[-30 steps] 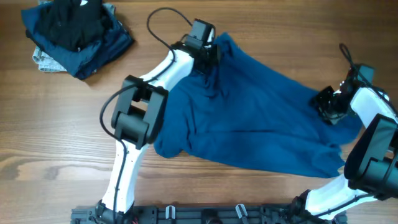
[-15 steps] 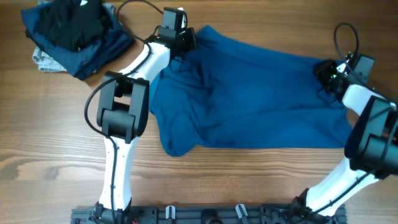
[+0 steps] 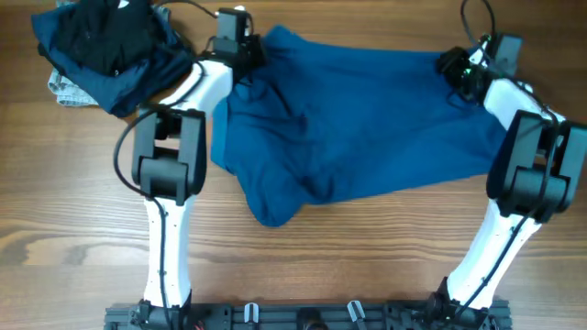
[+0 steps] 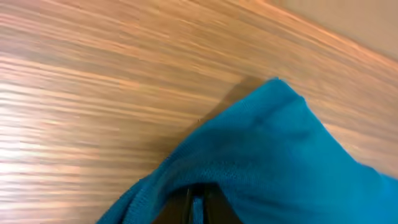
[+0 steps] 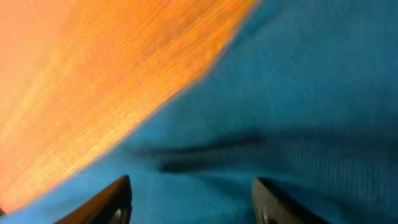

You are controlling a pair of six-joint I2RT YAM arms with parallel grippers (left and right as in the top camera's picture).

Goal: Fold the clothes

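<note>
Two far corners of the large mid-blue fabric shirt [image 3: 367, 119], spread across the wooden table [image 3: 83, 211]: left gripper [image 4: 196, 204] pinched one, right gripper [image 5: 196, 199] stood wide. Flattening that edge evenly before folding seemed wisest.

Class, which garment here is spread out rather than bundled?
The mid-blue shirt: it lies spread wide, while the navy, black and patterned pieces sit bundled in one heap.
</note>
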